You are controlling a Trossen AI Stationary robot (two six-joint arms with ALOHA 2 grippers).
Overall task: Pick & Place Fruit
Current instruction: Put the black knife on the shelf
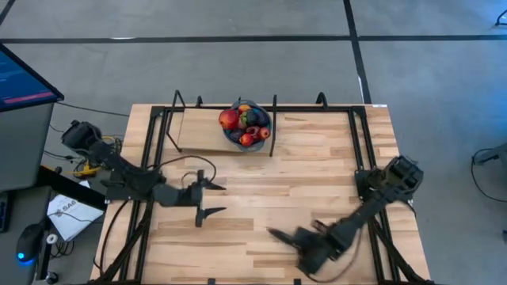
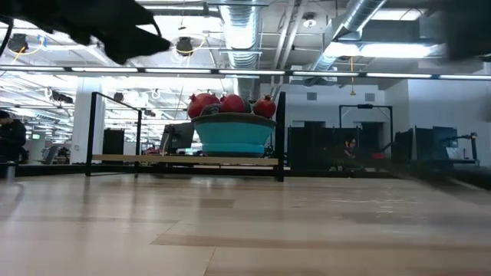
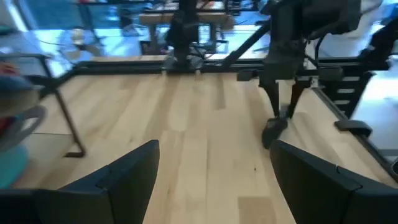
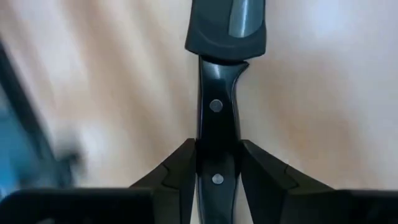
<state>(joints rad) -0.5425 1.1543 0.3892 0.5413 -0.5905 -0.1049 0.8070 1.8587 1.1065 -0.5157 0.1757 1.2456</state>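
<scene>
A: Where is the fruit?

B: Heaped in the blue bowl, which sits at the middle of the far edge of the desk. From the low view the red pieces rise above the bowl's rim.

A: Any long axis to them, any pointing?

B: They are roundish, so no clear long axis. In the low view the red ones show small crown tips pointing up. Seen from overhead the heap mixes red, dark and orange pieces; I cannot tell how each one lies.

A: And the right tool?

B: Low over the near edge of the desk, toward the right corner. Its wrist view shows the fingers closed onto the black handle of a knife, one finger on each side. The knife's long axis runs straight away from the tool, the sheathed blade end farthest out. From above, the blade points toward the left edge of the desk.

A: The left tool?

B: Over the left half of the desk, about midway between the far and near edges, pointing toward the right edge. Its fingers stand wide apart with nothing between them, only bare wood.

A: Anything near the bowl?

B: A black frame stands around it.
</scene>
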